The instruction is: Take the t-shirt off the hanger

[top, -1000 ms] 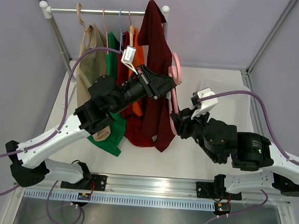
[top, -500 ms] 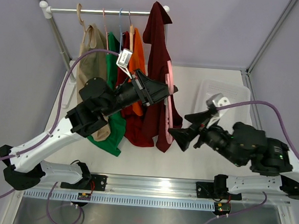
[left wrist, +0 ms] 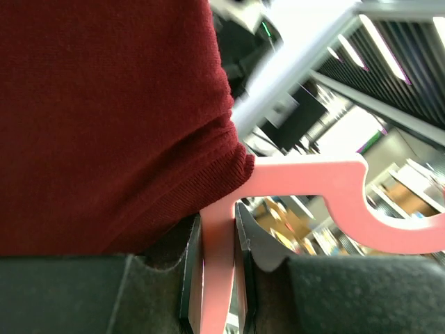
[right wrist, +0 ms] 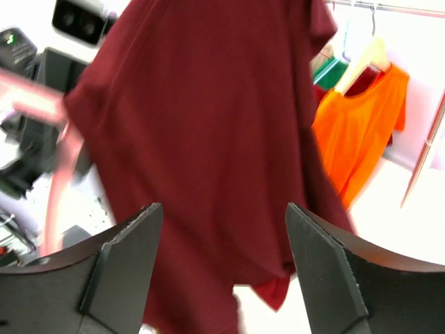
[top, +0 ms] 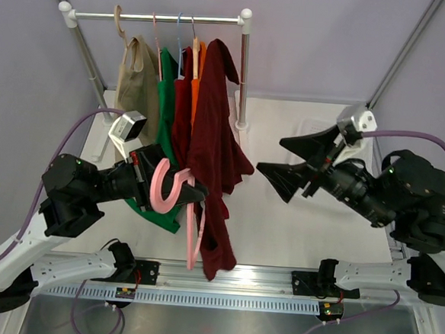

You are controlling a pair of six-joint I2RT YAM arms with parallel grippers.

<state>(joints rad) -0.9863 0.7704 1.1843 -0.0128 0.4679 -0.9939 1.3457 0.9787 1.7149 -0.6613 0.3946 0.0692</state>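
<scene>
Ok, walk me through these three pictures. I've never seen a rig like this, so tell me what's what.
These are two robot arms bolted at the near edge of a white table. The wide picture looks down from above and behind them. The other two pictures come from a camera on each wrist. The left gripper is shut on the neck of a pink hanger, which has a dark red t-shirt draped on it. The right gripper is open, holds nothing, and faces the shirt. At the back stands a clothes rail with beige, green, red and orange garments hanging from it.
</scene>
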